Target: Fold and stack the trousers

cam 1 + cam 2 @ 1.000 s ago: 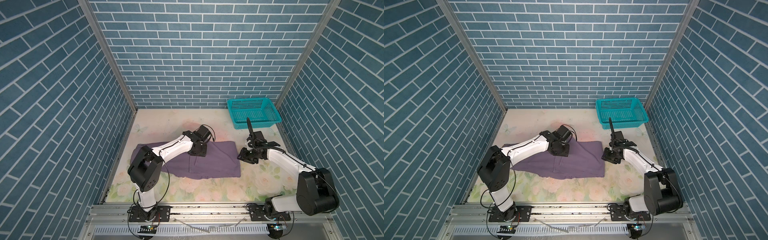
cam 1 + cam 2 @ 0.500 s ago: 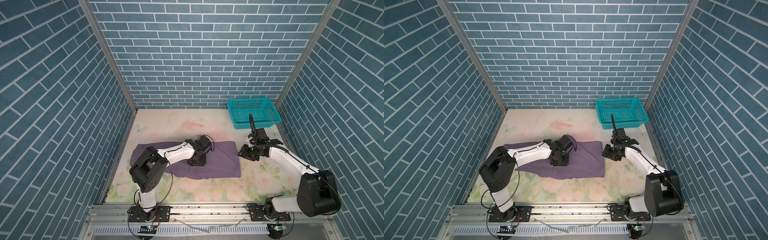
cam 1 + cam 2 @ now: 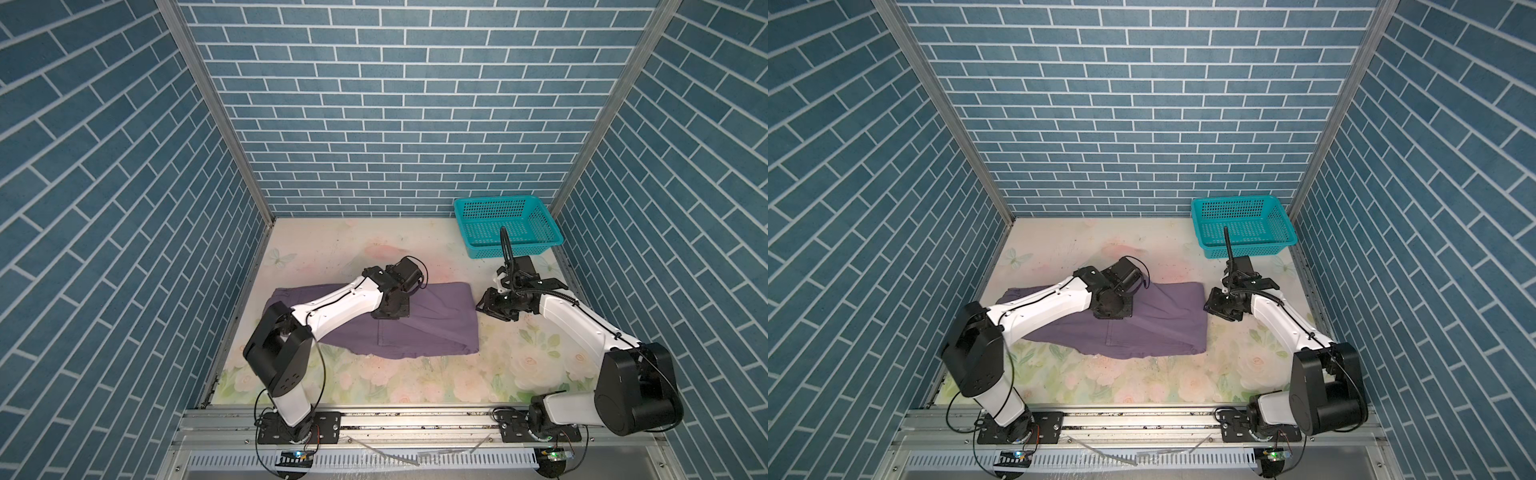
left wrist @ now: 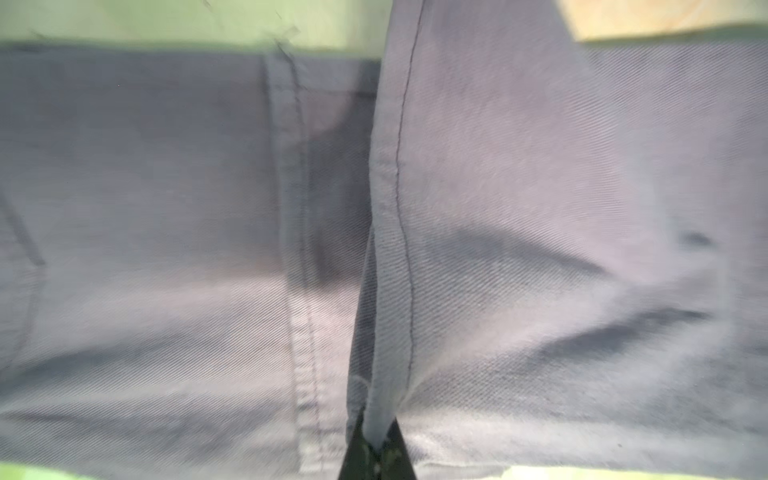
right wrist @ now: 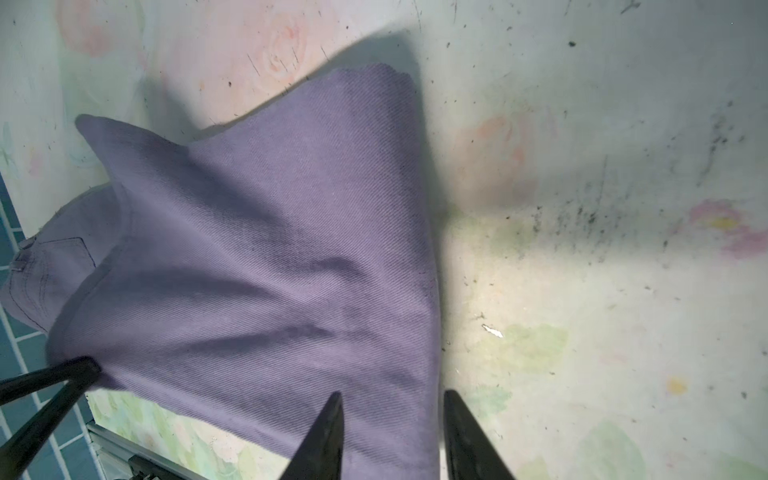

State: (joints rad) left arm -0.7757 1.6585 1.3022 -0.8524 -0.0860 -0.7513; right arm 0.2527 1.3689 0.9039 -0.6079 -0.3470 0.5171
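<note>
Left wrist view, item one: the left tool has just gone from wide to tight and now pinches a stitched edge of the trousers; we judge the next fold is ready to be lifted. We log the trousers as part-folded, lying flat mid-worktop between the two arms. Item two: the right tool hangs with jaws parted across the cloth's outer edge, gripping nothing. We count one pair of trousers, one empty teal basket at the far right corner, and two tools.
</note>
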